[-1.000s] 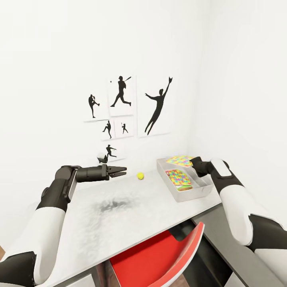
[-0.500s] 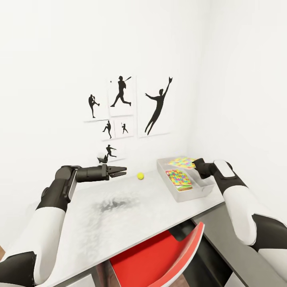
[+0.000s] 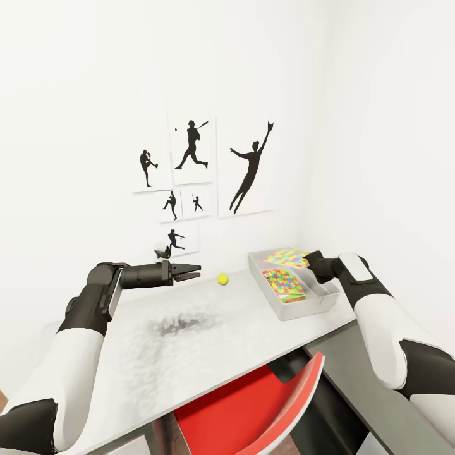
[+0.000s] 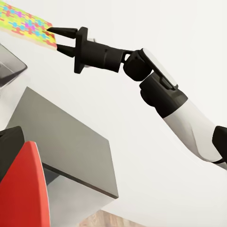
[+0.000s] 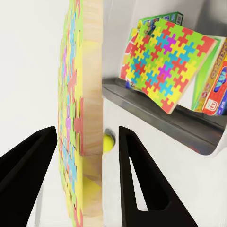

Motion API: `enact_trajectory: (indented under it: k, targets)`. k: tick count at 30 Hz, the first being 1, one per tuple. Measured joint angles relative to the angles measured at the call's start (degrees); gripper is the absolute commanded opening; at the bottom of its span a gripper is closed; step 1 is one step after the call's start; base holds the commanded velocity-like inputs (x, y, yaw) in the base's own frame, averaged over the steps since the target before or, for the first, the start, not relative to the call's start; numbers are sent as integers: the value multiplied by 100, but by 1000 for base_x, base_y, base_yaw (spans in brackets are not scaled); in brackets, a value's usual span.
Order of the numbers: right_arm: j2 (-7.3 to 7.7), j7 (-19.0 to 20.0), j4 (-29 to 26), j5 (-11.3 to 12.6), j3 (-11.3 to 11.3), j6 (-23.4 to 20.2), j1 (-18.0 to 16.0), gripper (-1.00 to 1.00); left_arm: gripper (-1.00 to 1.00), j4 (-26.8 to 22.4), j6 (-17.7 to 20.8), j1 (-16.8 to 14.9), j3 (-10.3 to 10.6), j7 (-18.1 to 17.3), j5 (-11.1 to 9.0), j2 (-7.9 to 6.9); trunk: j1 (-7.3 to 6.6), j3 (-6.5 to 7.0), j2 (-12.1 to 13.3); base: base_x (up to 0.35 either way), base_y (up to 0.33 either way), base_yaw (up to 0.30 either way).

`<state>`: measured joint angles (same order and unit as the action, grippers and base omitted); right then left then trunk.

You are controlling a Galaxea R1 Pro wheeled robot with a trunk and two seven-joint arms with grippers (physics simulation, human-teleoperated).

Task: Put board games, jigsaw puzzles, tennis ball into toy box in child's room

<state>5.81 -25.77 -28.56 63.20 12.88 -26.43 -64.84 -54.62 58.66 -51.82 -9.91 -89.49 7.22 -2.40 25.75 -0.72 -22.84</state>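
Note:
The grey toy box [image 3: 319, 302] stands at the table's [image 3: 189, 341] far right. In it a jigsaw puzzle [image 3: 282, 281] leans on three board games [image 5: 215, 85]. A second jigsaw puzzle [image 3: 287, 257] hangs tilted over the box's far end, between the fingers of my right gripper [image 3: 309, 260]. That gripper is open, and a gap shows between one finger [image 5: 137, 175] and the panel [image 5: 82, 118]. The tennis ball [image 3: 222, 279] lies on the table left of the box. My left gripper [image 3: 191, 272] hovers open and empty left of the ball.
A red chair [image 3: 253, 404] sits tucked under the table's near edge. A lower dark grey cabinet top [image 3: 366, 385] joins the table at the right. White walls with black baseball silhouettes [image 3: 189, 145] close in behind and beside the table.
My right wrist has drawn back a little to the right, and the hanging puzzle has dipped slightly toward the box. The left arm has stayed still.

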Motion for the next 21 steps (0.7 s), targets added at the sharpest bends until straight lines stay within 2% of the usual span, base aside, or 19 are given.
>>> enact_trajectory:
  k: [7, 13, 16, 18, 21]
  targets:
    - [0, 71, -3, 11, 40, -58, 25, -100, 100, 0, 0, 12, 0, 0, -3, 0, 1, 0, 0, 22, 0, 0]
    - [0, 644, -8, -11, 35, -47, 55, -100, 100, 0, 0, 25, 0, 0, -8, 0, 1, 0, 0, 2, 0, 0]
    - [6, 742, -4, -9, 39, -82, 33, -100, 100, 0, 0, 26, 0, 0, -9, 0, 1, 0, 0, 0, 0, 0]
    - [20, 598, -1, -15, 40, -135, 8, -100, 100, 0, 0, 26, 0, 0, -9, 0, 1, 0, 0, 0, 0, 0]
    - [137, 94, -1, -13, 42, -334, -4, -100, 100, -1, 0, 26, 0, 0, -9, 0, 1, 0, 0, 0, 0, 0]
